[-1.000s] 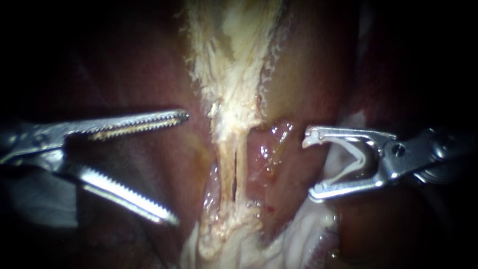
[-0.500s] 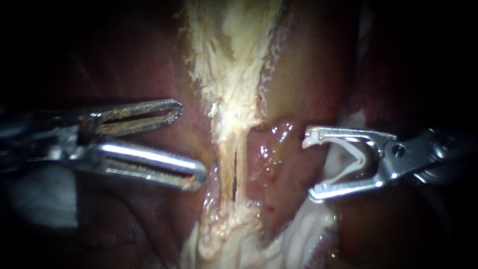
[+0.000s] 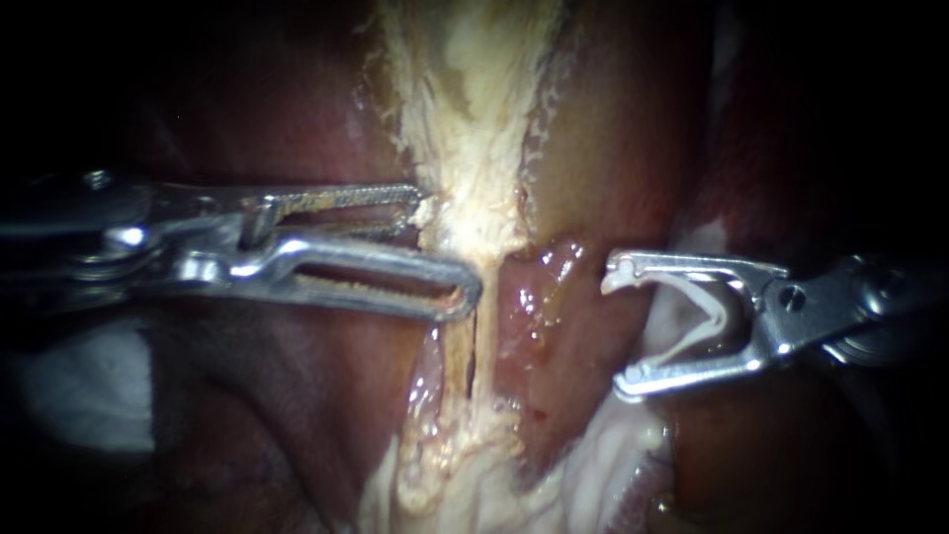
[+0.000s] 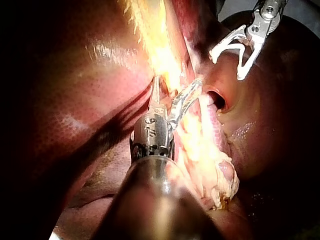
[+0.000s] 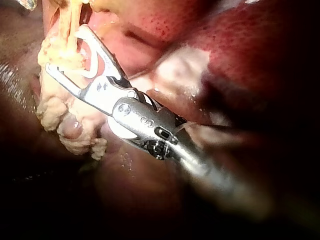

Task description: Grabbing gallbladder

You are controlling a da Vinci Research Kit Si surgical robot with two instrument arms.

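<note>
Here, left instrument (image 3: pixel 445 242) jaws parted astride pale tissue band (image 3: pixel 474 129), right instrument (image 3: pixel 615 326) jaws wide, cradling white clip (image 3: pixel 707 316), red tissue (image 3: pixel 539 316) between instruments.

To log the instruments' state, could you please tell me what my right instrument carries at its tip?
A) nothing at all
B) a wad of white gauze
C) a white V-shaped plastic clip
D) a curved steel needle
C: in the endoscope view, the right instrument has a white V-shaped plastic clip seated between its jaws, each jaw touching one arm of the clip.
</note>
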